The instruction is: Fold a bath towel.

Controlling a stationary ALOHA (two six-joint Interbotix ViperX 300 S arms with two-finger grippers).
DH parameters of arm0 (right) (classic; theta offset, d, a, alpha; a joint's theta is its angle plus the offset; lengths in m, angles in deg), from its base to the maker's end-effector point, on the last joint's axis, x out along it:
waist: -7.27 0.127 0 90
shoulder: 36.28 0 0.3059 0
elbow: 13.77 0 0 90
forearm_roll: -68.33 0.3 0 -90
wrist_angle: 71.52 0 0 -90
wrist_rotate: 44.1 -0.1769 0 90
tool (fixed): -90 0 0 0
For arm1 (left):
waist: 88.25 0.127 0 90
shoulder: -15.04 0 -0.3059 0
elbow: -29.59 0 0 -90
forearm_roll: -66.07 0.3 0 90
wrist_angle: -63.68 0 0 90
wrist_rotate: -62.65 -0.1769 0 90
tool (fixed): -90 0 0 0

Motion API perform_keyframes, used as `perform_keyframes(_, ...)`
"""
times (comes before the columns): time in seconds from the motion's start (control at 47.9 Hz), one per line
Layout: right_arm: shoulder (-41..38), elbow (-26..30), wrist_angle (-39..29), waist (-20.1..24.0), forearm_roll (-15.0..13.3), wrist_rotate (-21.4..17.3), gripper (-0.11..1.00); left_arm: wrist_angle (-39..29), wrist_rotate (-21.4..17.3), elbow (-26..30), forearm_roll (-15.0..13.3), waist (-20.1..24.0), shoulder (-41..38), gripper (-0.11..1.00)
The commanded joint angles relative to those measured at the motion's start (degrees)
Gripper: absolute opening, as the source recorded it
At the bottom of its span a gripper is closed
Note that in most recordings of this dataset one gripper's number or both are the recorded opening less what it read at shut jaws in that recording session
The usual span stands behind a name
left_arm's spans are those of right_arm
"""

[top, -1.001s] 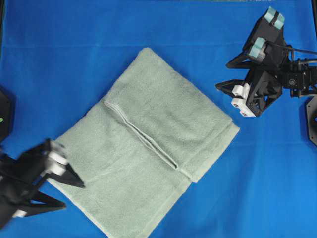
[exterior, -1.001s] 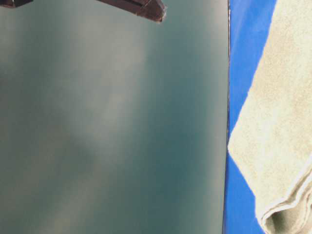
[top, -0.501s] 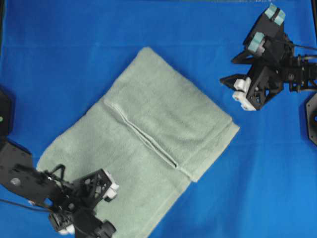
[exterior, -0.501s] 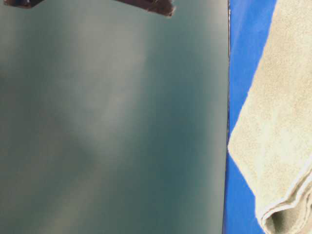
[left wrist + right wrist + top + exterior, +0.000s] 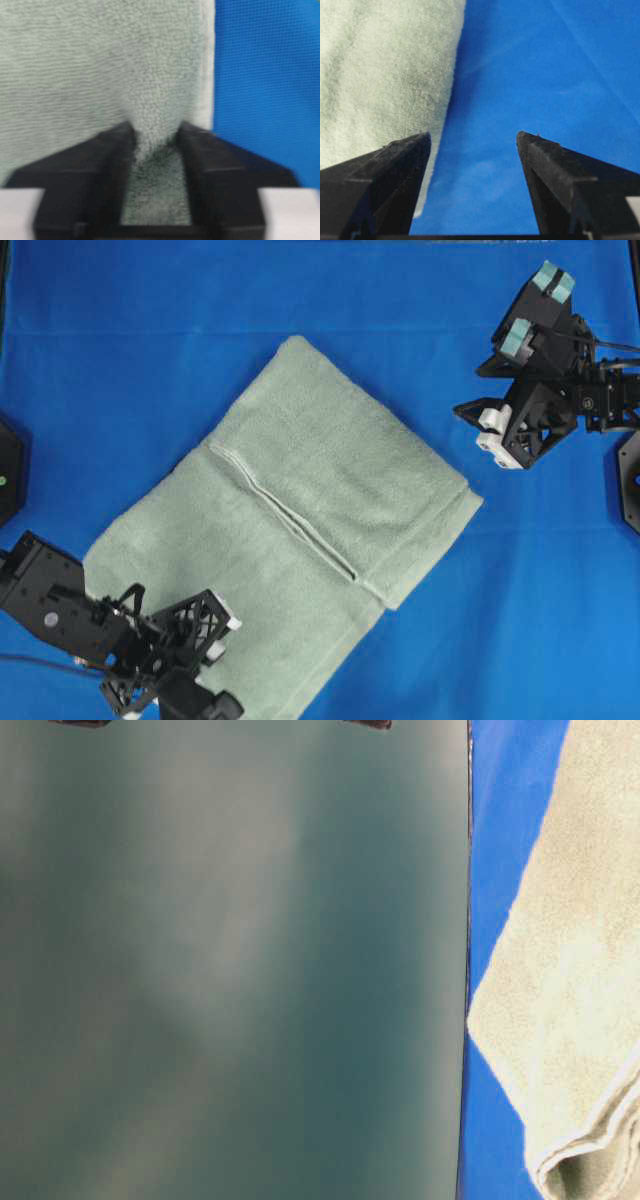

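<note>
No readable text, labels, brands, numbers or signs anywhere

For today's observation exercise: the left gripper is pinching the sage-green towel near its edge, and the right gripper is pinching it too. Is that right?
Not quite. The left gripper does pinch the bath towel, but the right wrist view shows the right gripper open, holding nothing.

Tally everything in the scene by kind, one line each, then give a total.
Bath towel: 1
Blue table covering: 1
Robot grippers: 2, the left gripper and the right gripper
Total: 4
</note>
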Motion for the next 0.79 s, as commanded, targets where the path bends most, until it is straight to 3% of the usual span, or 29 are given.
perform_keyframes(0.0,0.62,0.62,0.26,0.09,-0.62,0.0,0.67,-2.11,-0.09,1.41,0.62,0.0,1.05,0.18)
perform_keyframes(0.063,0.79,0.44,0.18,0.09,-0.79,0.0,0.67,-4.48,-0.09,2.72,0.97,0.26,1.93,0.11)
perform_keyframes(0.334,6.15,-1.93,-4.22,0.18,-0.97,0.26,0.67,-21.36,0.0,10.55,1.49,3.52,6.77,0.11)
perform_keyframes(0.438,9.58,-3.52,-7.38,0.35,-1.05,0.79,0.67,-28.48,-1.41,15.64,2.64,8.53,9.58,0.11)
perform_keyframes(0.521,12.74,-5.54,-9.32,0.44,-1.85,0.79,0.67,-32.34,-3.69,19.51,5.54,13.71,9.93,0.11)
perform_keyframes(0.605,15.29,-7.65,-9.76,0.44,-2.55,0.79,0.67,-35.86,-8.09,24.26,10.28,20.3,7.65,0.11)
perform_keyframes(0.668,16.88,-9.05,-9.76,0.44,-3.08,0.79,0.67,-36.74,-15.91,28.39,12.39,25.14,4.75,0.11)
perform_keyframes(0.772,18.19,-10.28,-9.76,0.44,-3.34,0.7,0.67,-35.33,-28.56,34.98,11.69,31.55,-1.23,0.11)
